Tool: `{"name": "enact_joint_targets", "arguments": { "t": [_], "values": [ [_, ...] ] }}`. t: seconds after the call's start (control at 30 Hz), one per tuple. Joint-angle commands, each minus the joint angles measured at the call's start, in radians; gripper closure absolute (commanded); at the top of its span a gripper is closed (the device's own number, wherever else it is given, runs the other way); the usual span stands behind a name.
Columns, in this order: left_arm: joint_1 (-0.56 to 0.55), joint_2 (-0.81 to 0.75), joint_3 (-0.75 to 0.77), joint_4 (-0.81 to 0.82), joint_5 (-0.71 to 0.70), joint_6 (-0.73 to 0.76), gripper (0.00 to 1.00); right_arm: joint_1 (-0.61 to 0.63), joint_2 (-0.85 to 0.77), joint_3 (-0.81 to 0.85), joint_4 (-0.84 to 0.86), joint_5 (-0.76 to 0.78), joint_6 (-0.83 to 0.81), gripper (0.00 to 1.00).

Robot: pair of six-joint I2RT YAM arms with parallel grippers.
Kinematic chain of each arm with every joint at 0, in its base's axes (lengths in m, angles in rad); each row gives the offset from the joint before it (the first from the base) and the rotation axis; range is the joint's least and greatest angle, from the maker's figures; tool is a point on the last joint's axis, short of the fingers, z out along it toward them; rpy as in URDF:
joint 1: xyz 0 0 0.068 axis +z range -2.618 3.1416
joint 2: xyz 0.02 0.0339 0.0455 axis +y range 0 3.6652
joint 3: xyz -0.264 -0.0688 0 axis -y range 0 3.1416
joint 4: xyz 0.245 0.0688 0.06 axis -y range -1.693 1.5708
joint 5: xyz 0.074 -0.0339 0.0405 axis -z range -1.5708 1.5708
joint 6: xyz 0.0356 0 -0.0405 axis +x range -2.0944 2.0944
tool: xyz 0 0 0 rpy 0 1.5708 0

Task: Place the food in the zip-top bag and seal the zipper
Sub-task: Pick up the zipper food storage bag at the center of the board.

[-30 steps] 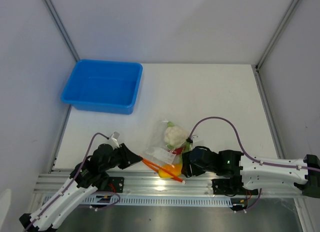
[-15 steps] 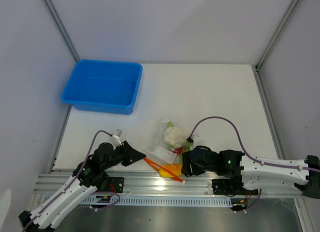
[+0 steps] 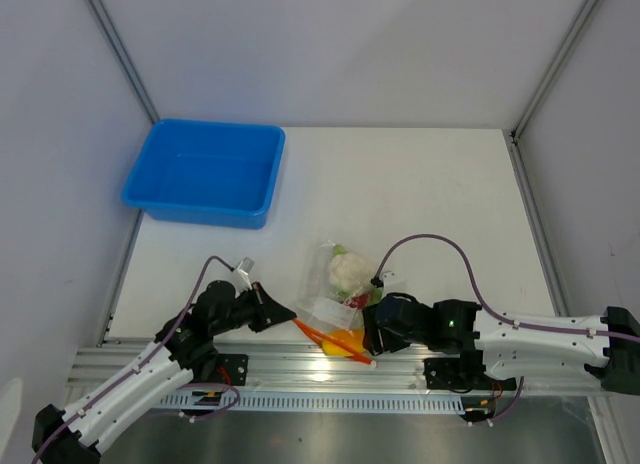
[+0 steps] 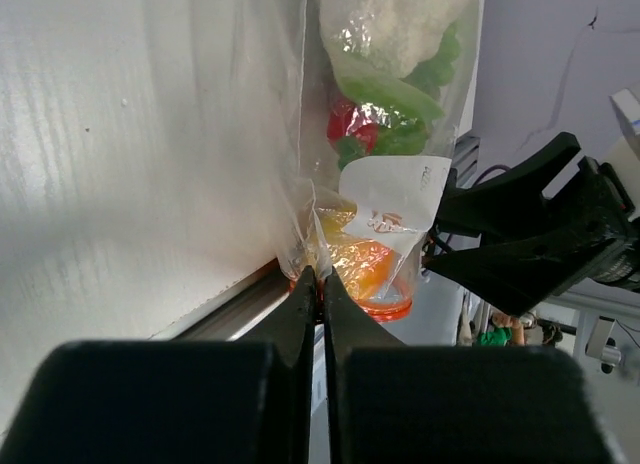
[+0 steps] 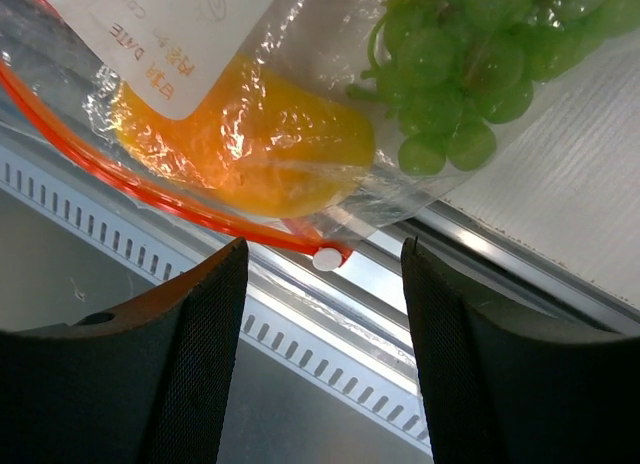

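Zip-top bag (image 3: 322, 306): lying flat on the table (image 3: 430, 204) by its near edge, between the two grippers, with its mouth end hanging out over the metal rail (image 3: 300, 369)
Zipper (image 5: 120, 184): running as a thin red-orange strip along the bag's mouth, ending in a small white tab (image 5: 325, 259) (whether the strip is pressed closed along its whole length I cannot tell)
Cauliflower (image 3: 347, 271): sitting inside the bag at the end farthest from the mouth, its green leaves pressing against the plastic
Grape bunch (image 5: 460, 74): lying inside the bag, just beside the yellow-orange piece
Red chili pepper (image 4: 345, 122): showing through the plastic between the cauliflower and the white label (image 4: 395, 189)
Yellow-orange piece (image 5: 270, 134): resting inside the bag right against the zipper
Left gripper (image 4: 320, 289): pinching with its fingers pressed tightly together on the zipper at the bag's left corner
Right gripper (image 5: 322, 246): standing with its jaws wide apart on either side of the white tab, gripping nothing
Blue bin (image 3: 205, 174): sitting at the table's far left corner, well apart from the bag
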Motion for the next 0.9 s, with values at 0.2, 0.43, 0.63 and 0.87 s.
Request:
{"name": "enact_joint_targets", "arguments": {
  "t": [0.2,0.43,0.63,0.87],
  "values": [
    [-0.006,-0.021,0.120,0.020,0.028,0.060,0.99,0.044,-0.077,0.041,-0.100,0.014,-0.027,0.36],
    [-0.004,0.020,0.214,0.039,0.039,0.057,1.00,0.099,-0.091,0.085,-0.069,-0.006,-0.093,0.36],
    [-0.004,0.080,0.312,0.071,0.019,0.051,0.99,0.160,-0.039,0.159,-0.095,0.077,-0.116,0.37],
    [-0.004,0.212,0.510,0.054,-0.070,0.012,0.99,0.209,-0.013,0.233,-0.126,0.181,-0.166,0.36]
  ]
}}
